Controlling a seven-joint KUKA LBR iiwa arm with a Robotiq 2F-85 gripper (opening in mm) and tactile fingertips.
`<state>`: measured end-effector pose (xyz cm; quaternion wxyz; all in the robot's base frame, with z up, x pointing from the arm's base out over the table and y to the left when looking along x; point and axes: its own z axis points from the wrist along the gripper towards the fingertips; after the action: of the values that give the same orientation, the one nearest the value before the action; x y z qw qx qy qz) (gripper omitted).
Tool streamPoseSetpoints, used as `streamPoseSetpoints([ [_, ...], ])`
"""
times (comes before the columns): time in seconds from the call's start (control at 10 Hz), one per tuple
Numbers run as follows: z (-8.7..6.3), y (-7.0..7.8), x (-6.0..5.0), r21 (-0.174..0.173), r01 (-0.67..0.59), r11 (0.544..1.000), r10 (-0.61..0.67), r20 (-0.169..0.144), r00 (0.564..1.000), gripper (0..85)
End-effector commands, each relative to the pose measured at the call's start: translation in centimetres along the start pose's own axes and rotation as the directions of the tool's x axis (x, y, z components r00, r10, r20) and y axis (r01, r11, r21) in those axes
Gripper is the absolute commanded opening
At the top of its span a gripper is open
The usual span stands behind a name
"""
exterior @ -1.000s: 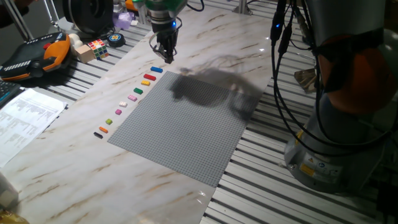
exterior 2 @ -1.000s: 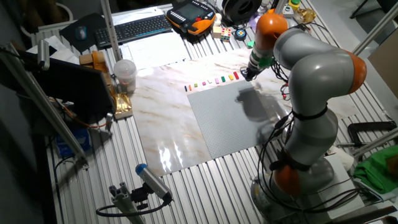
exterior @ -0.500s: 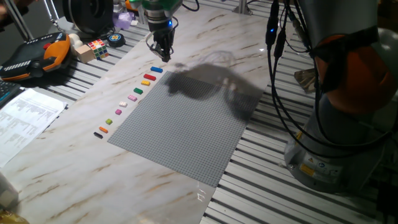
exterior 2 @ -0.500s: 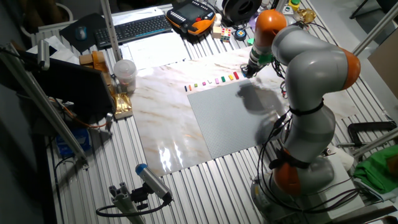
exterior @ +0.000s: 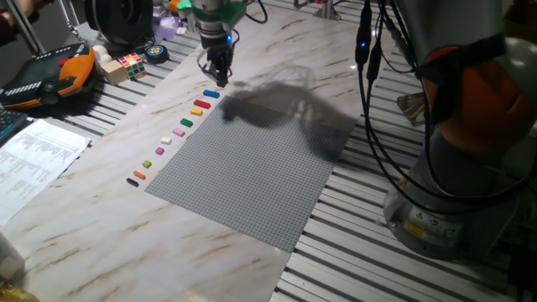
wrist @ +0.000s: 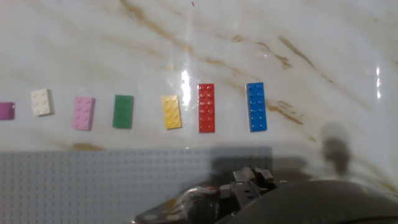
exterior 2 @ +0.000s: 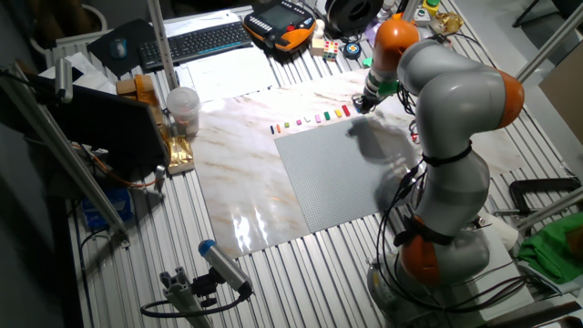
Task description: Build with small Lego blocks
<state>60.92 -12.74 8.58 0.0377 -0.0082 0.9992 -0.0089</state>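
The small Lego blocks lie in a row on the marble table along the grey baseplate's (exterior: pixel 243 168) edge. In the hand view they run blue (wrist: pixel 256 107), red (wrist: pixel 206 108), yellow (wrist: pixel 171 112), green (wrist: pixel 123 111), pink (wrist: pixel 83 112), white (wrist: pixel 41 102) and magenta (wrist: pixel 5 110). The fixed view shows the same row from blue (exterior: pixel 211 94) down to orange (exterior: pixel 139 174) and black (exterior: pixel 132 181). My gripper (exterior: pixel 220 80) hangs a little above the table, just beyond the blue block at the row's end (exterior 2: pixel 346 111). It holds nothing. Its fingers look close together, but the gap is too small to judge.
A multicoloured puzzle cube (exterior: pixel 132 64), a roll of tape (exterior: pixel 156 53) and an orange-black pendant (exterior: pixel 50 75) lie at the table's back left. Paper sheets (exterior: pixel 33 159) sit on the left. A keyboard (exterior 2: pixel 196 41) and a cup (exterior 2: pixel 182 107) stand beyond the marble top.
My gripper has moved only a little and still sits beside the blue block. No block has moved.
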Motion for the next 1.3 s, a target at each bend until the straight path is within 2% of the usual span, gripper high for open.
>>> streamPoseSetpoints([
  [0.0, 0.7, -0.2, -0.2, -0.002, 0.001, 1.0, -0.001, 0.009, 1.0, 0.7],
  [0.3, 2.0, 0.0, -0.9, -0.022, 0.008, 1.0, -0.007, 0.013, 1.0, 0.7],
  [0.5, 2.4, -0.3, -1.4, -0.011, 0.013, 1.0, -0.013, 0.019, 1.0, 0.7],
  [0.7, 2.7, -0.9, -2.0, -0.019, 0.023, 1.0, -0.023, 0.01, 1.0, 0.7],
  [1.2, 3.4, -1.1, -2.7, -0.006, 0.024, 1.0, -0.024, 0.009, 1.0, 0.7],
])
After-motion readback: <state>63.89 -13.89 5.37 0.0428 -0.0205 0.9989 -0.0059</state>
